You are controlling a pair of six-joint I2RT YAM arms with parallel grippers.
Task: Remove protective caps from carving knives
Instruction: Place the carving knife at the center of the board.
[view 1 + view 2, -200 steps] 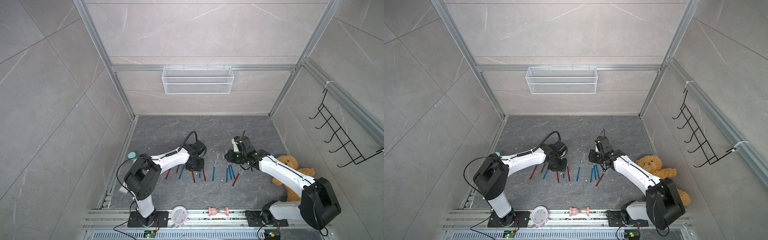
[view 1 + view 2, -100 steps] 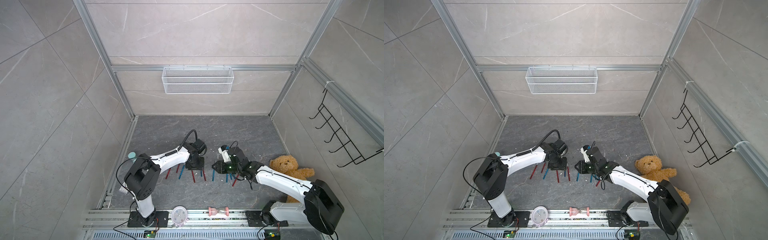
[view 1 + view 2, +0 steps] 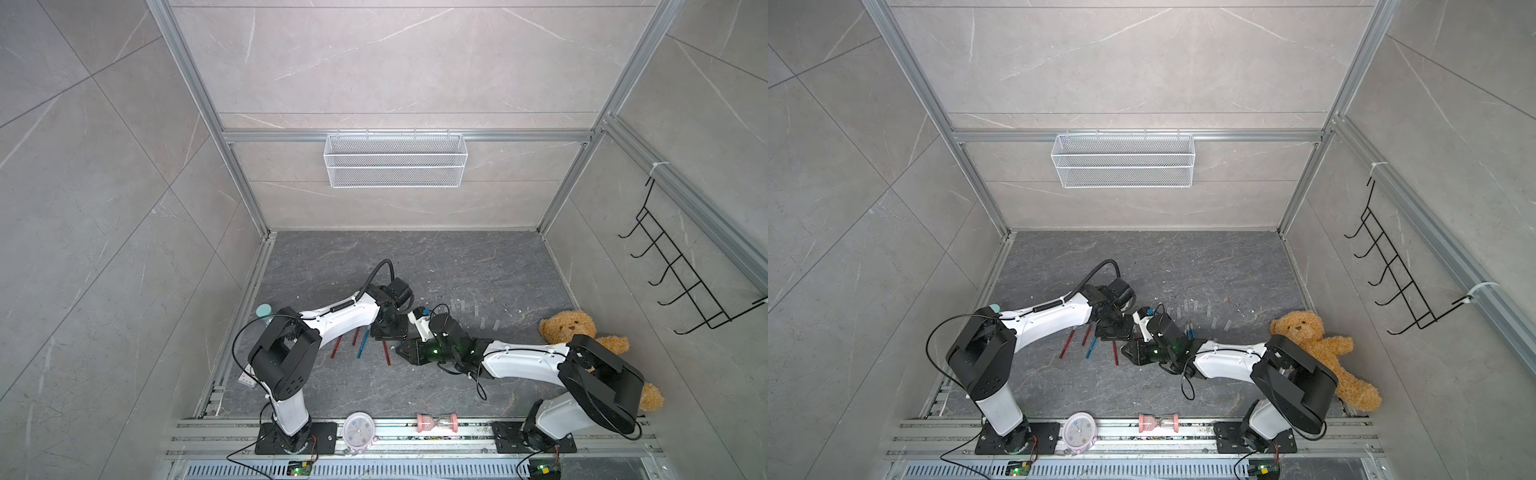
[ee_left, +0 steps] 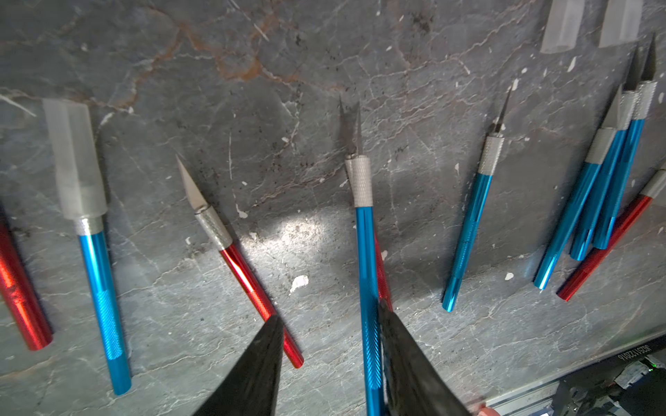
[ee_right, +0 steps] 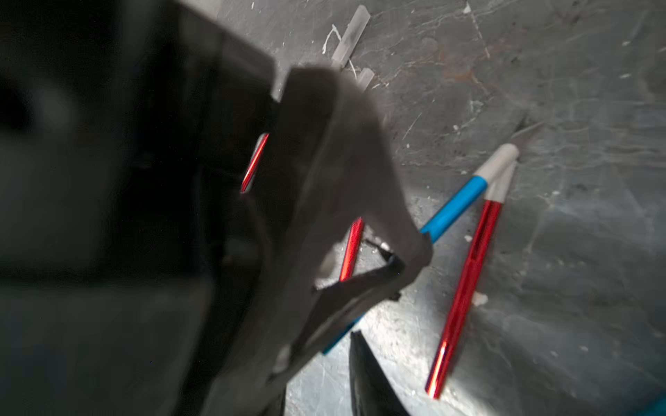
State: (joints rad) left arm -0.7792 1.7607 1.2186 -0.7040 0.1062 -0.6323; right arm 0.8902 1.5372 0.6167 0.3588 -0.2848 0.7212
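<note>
In the left wrist view my left gripper (image 4: 328,311) is open just above the grey floor. A bare blue carving knife (image 4: 365,270) lies along the inside of one finger (image 4: 407,360), over a red knife (image 4: 382,268). One blue knife still wears its protective cap (image 4: 75,162). Bare knives lie beside it: a red one (image 4: 230,237), a blue one (image 4: 468,230) and a bundle (image 4: 605,187). Several loose caps (image 3: 476,311) lie in a row behind. My right gripper (image 3: 401,351) is close against the left gripper (image 3: 388,332), its jaws slightly apart over the knives.
A teddy bear (image 3: 569,332) lies by the right wall. A small clock (image 3: 358,432) and a pink hourglass (image 3: 437,422) stand on the front rail. A wire basket (image 3: 395,162) and a hook rack (image 3: 681,282) hang on the walls. White specks litter the floor.
The right arm has swung from the row of loose caps across to the left gripper. The left jaws have opened from around the blue knife; the left arm stayed put.
</note>
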